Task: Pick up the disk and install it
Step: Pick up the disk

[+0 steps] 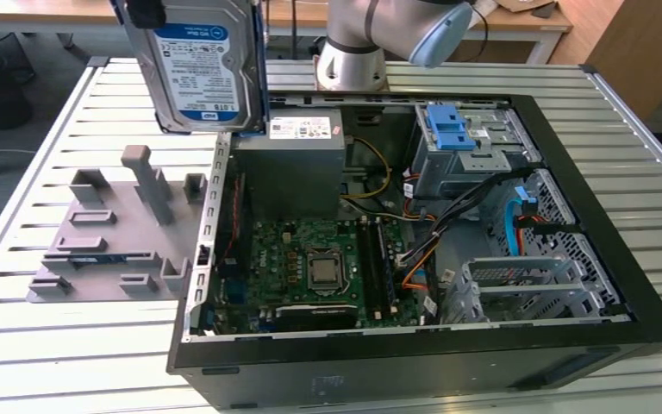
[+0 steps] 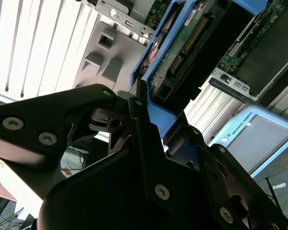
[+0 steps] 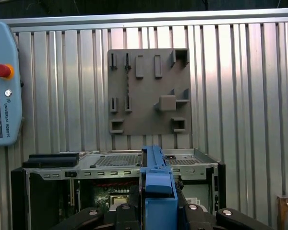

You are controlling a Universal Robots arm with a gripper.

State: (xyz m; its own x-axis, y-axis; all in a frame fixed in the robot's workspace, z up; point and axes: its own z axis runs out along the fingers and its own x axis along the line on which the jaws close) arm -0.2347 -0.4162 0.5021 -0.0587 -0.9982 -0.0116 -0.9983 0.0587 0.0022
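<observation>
One disk [image 1: 199, 73] is up in the air, well clear of everything, hanging above the back corner of the computer case [image 1: 538, 345] on the exterior view's left. It stands on end, long axis close to vertical with a slight lean, and the blue-and-white label faces the exterior camera. In the second wrist view the disk [image 2: 182, 52] shows its green circuit-board side, and what looks like the connector end points up toward the gripper, beside the grip.

The gripper [image 2: 161, 122] is clamped on the blue frame at the disk's upper end, and in the first wrist view that blue frame [image 3: 158, 191] runs edge-on between the black fingers [image 3: 125, 211]. My read is that holding it by the end leaves the rest of the body free to slide into a slot, and that the height keeps it above the case wall.

Just beneath the disk in the exterior view sits the grey power-supply box [image 1: 290, 164]. The metal drive cage [image 1: 469, 159] with its blue latch [image 1: 452, 129] is well apart, toward the exterior view's right. Beside the case, on the slatted table [image 1: 32, 362], lies the grey parts tray [image 1: 113, 233]. So the pick-up looks done, the install not yet.
</observation>
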